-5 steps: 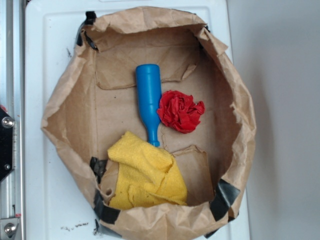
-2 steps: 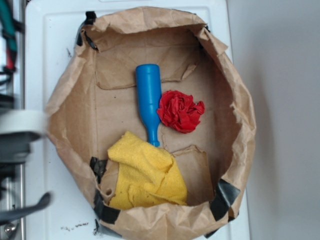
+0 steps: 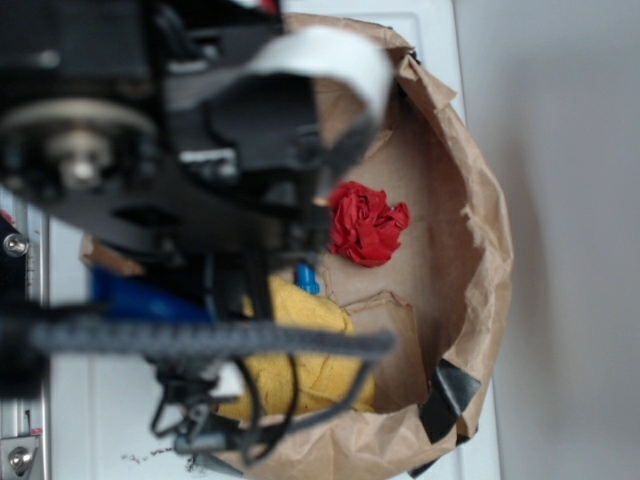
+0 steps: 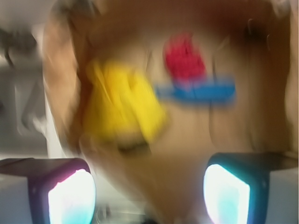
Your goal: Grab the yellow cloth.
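Nearest us, our gripper (image 4: 149,193) shows its two fingers (image 4: 72,196) spread apart, holding nothing. Beyond them — up and to the left — the yellow cloth (image 4: 122,109) lies in the brown paper bag (image 3: 480,250), clear of both.

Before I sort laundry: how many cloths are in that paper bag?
2. The yellow cloth lies at the bag's near edge, partly behind the arm; the red cloth ball sits mid-bag. Others may be hidden.

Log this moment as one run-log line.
phase: approach | gripper: open, empty, above bag | yellow cloth: in paper bag, ungrasped | red cloth ball: apart | wrist view: blurred
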Controlling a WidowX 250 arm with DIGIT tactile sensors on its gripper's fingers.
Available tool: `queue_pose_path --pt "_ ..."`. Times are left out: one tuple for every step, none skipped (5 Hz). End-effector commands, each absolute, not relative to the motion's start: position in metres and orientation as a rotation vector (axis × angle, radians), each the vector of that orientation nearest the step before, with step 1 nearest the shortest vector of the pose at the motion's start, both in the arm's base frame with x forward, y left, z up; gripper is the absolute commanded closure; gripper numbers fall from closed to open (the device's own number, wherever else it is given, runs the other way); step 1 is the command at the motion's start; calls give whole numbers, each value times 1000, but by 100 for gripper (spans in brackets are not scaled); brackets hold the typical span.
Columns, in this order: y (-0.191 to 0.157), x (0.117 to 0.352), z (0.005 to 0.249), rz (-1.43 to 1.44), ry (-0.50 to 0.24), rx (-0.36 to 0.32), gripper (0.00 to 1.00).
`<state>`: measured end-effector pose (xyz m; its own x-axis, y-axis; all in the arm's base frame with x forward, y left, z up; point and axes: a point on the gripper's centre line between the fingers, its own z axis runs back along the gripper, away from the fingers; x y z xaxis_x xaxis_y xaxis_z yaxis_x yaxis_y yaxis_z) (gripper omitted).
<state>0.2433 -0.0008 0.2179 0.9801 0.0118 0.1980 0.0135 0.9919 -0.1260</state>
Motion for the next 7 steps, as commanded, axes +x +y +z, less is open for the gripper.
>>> queue_pose_path --pt "-3 246 235 6 -256 -122 0" --pt "-3 246 235 6 -256 -122 0" --pt "-3 246 235 6 -256 -122 0" --pt "11 281 210 -162 -242 -161 0" --pt "13 297 192 -280 -237 -180 0" --pt "17 308 158 -381 -196 -162 0" --pt "0 285 171 -533 -266 -140 0"
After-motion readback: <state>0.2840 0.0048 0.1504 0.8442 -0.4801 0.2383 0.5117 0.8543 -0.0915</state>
